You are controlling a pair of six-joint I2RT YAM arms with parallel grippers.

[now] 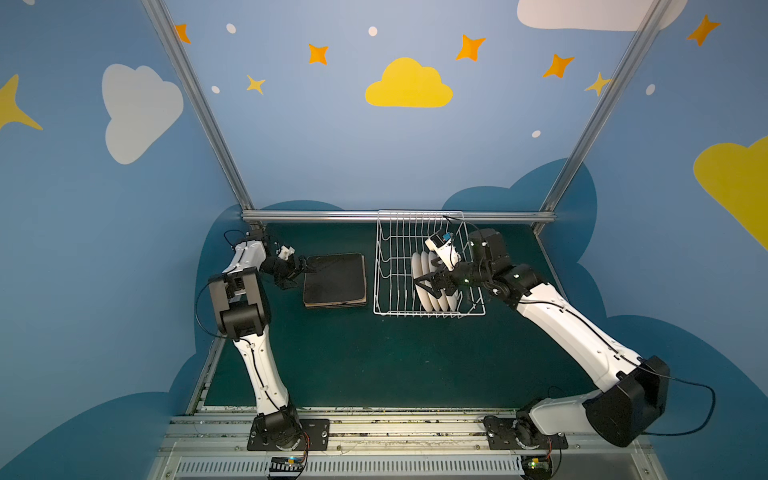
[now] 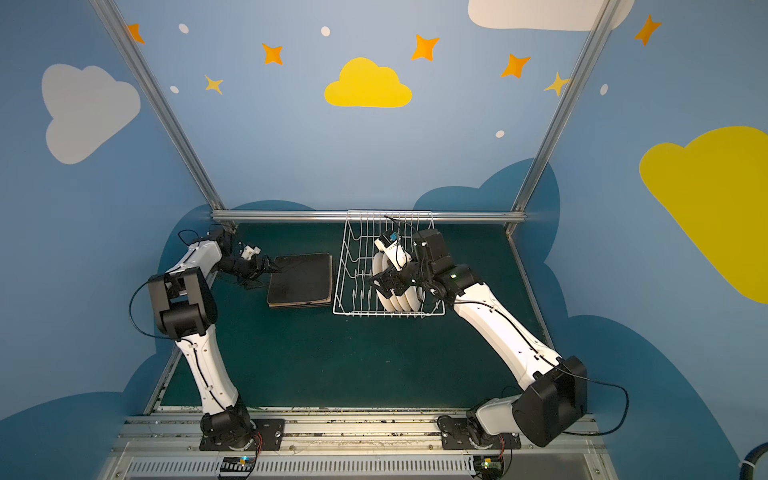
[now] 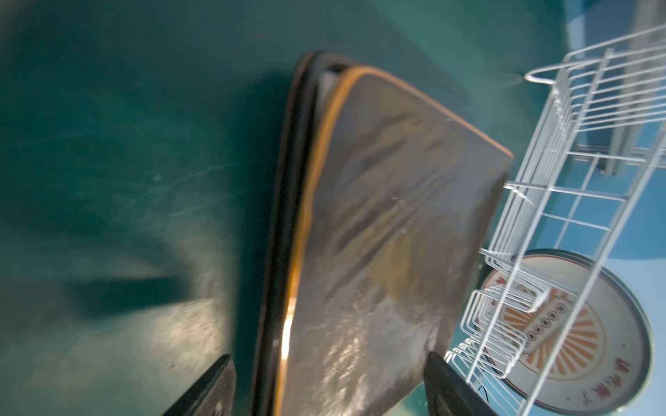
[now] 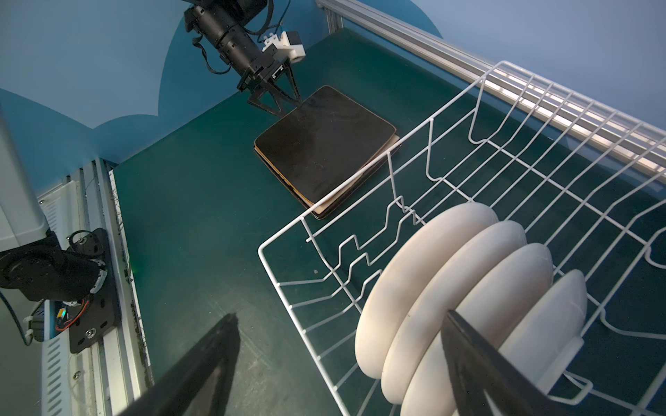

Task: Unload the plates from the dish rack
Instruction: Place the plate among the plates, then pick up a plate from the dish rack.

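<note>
Along the far edge of the desk (image 1: 374,361) | left tool (image 1: 306,266) wide at corner of flat-stacked square plates (image 1: 334,278), gripping nothing | right tool (image 1: 424,286) wide, straddling upright round plates (image 1: 436,302) in dish rack (image 1: 415,314), seemingly lining up a pinch.

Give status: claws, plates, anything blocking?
Left claw open at corner of square plates, stacked beside dish rack. Right claw open over four round plates standing inside. No obstruction seen.
</note>
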